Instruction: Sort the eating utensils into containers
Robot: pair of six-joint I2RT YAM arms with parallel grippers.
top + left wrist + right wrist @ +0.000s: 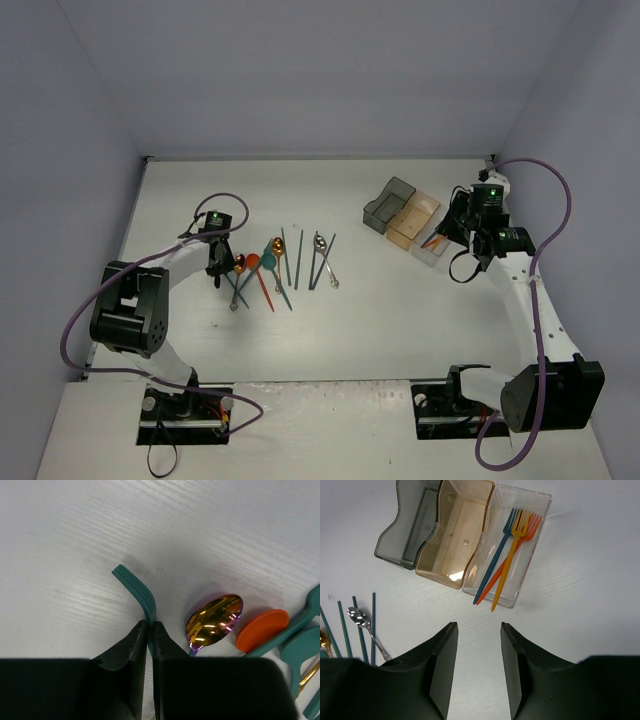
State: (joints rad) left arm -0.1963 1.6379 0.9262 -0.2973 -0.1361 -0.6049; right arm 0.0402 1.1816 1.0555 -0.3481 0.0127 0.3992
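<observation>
Pinching a teal fork, the left gripper sits toward the tabletop's left edge. The right gripper gapes empty by the clear bin.

The right claw hangs over the white table with its two black fingers apart and nothing between them. Past it, three little bins sit side by side and touching: a dark grey bin, an orange-tan bin and a clear bin. The clear bin has a blue fork, a yellow fork and a red fork lying in it. On the left, a silver spoon lies among some thin teal handles.
</observation>
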